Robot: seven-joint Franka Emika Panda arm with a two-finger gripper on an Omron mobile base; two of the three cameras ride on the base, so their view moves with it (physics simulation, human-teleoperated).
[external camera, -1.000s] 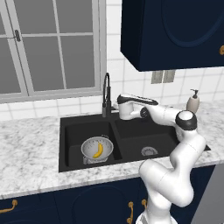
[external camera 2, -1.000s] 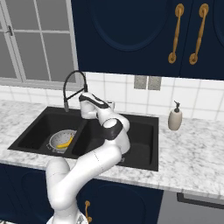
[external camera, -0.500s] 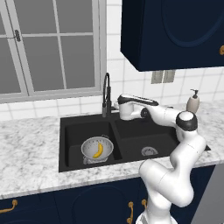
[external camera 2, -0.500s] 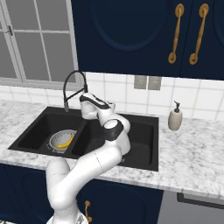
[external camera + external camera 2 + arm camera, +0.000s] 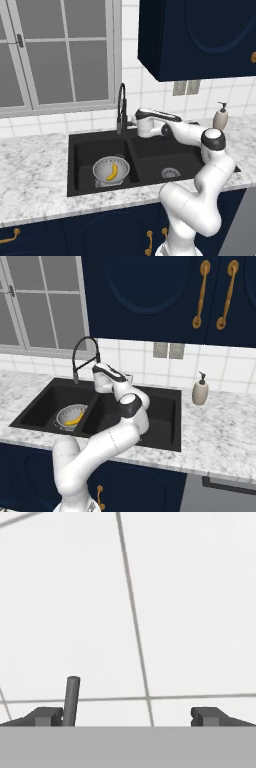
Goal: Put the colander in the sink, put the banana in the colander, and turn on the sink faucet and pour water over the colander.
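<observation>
The silvery colander sits in the left basin of the black sink, and the yellow banana lies inside it. The black arched sink faucet rises behind the divider between the basins. My gripper is open, just right of the faucet's base, and points at the tiled wall. In the hand view the faucet's thin grey lever stands upright just inside the left fingertip, with the right fingertip far from it. No water runs.
A beige soap dispenser stands on the marbled counter right of the sink. The tiled wall lies close behind the gripper. Dark blue cabinets hang overhead, and a window is at the left.
</observation>
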